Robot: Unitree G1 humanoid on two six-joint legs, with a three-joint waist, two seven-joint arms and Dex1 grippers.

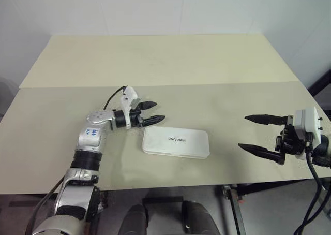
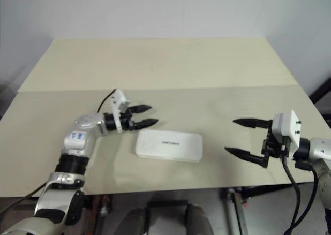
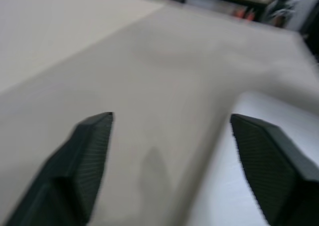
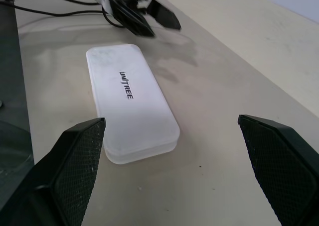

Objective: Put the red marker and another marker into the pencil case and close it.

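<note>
Left eye view is showing the pencil case (image 1: 176,142) lying flat and shut on the table (image 1: 155,64), lid on top with its dark lettering facing up. No marker is lying anywhere on the tabletop, so my judgement is that both markers are probably sitting inside already and the closing step looks finished; what is in the case cannot be checked through the lid. Little seems to be left beyond pulling the arms clear.

Taking the case as the centre of a clock face in that view, the left gripper (image 1: 153,112) is hovering at about ten o'clock, just beside the case's far-left corner, its two black fingers spread apart and grasping nothing. The right gripper (image 1: 258,134) is hanging at about three o'clock, well apart from the case, its fingers likewise spread wide and empty.

The case's long axis is running from nine to three o'clock, roughly parallel to the table's near edge, tilting only slightly. Right wrist view is looking along that axis, with one short rounded end of the case facing that gripper.
</note>
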